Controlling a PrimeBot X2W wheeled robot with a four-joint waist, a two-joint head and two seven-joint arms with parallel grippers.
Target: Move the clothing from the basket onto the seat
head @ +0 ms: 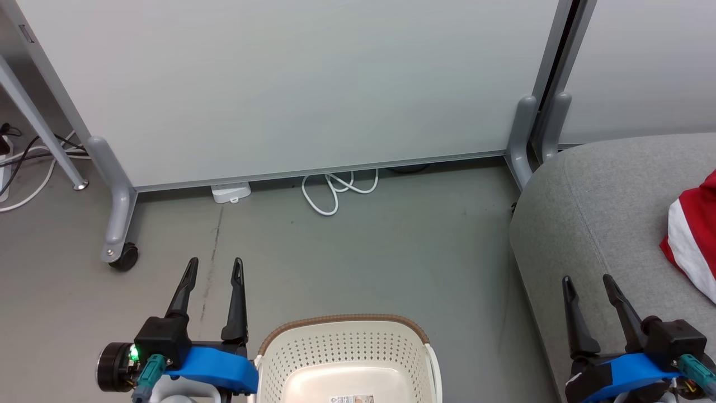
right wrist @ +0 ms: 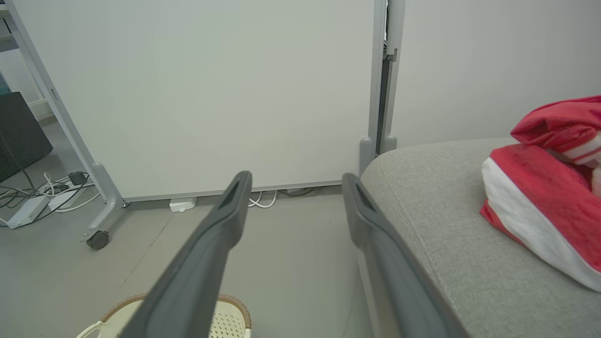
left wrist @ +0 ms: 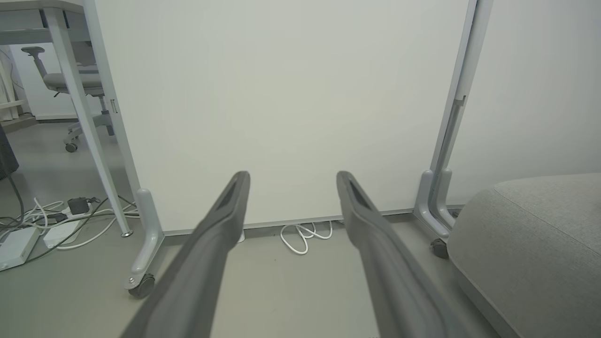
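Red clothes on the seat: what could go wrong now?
Maybe a few things. The open right gripper sits near the clothing on the seat; a swing could snag it and drag it off. The left gripper is beside the basket and might knock it. Rolling forward could catch the loose white cable.

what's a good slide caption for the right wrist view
Open right gripper hovering at the edge of the grey seat, red-and-white clothing lying on it, basket on the floor below.
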